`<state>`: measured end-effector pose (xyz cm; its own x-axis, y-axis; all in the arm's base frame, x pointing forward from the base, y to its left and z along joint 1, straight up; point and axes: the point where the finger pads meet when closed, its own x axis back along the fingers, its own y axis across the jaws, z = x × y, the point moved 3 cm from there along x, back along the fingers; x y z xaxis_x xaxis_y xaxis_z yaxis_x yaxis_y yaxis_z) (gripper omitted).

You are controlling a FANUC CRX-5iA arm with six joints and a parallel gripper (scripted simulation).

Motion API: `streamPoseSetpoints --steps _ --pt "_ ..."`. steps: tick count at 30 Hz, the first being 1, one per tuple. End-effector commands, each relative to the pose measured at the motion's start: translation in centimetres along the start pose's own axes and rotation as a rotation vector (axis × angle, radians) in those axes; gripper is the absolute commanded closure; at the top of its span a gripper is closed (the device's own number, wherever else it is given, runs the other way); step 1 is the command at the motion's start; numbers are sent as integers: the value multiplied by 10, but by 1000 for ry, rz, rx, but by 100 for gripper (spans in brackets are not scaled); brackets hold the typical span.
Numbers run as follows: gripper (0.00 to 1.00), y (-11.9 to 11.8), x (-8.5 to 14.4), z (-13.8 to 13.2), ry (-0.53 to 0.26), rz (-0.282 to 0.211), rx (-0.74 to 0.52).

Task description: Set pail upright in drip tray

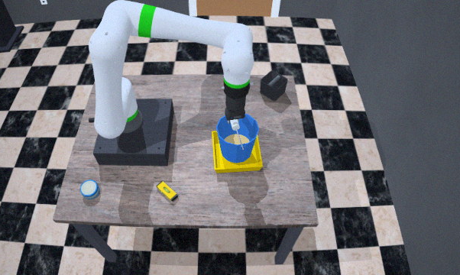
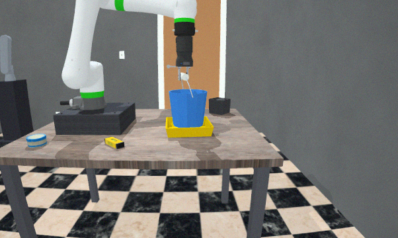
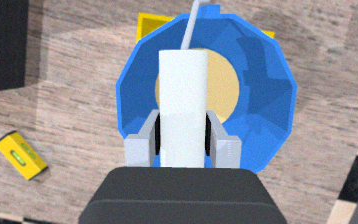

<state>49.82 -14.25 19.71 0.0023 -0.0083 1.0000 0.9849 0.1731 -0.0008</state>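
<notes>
The blue pail [image 1: 235, 153] [image 2: 187, 109] [image 3: 139, 95] hangs upright by its wire bail, with a round tan surface inside. My gripper [image 1: 234, 124] [image 2: 184, 77] [image 3: 182, 123] is shut on the pail's white handle grip, above the rim. The yellow drip tray [image 1: 238, 167] [image 2: 189, 133] [image 3: 147, 26] is directly under the pail. In the exterior view the pail's base shows just above the tray's front wall, between the side walls. The exact gap to the tray's floor cannot be told. In the wrist view the pail hides most of the tray.
A yellow level [image 1: 166, 191] [image 2: 114, 142] [image 3: 21, 155] and a blue-and-white round tin [image 1: 89, 189] [image 2: 36, 140] lie toward the table's front left. A black block [image 1: 273, 85] [image 2: 219, 106] stands behind and right of the tray. The dark robot base [image 1: 150, 153] [image 2: 86, 123] is to the left.
</notes>
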Motion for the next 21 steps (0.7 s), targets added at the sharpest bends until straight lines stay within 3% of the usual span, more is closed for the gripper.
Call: streamPoseSetpoints --steps 1,21 --pt "100 1 1 0 -2 -3 0" --pt "100 1 -17 0 -2 -3 0"
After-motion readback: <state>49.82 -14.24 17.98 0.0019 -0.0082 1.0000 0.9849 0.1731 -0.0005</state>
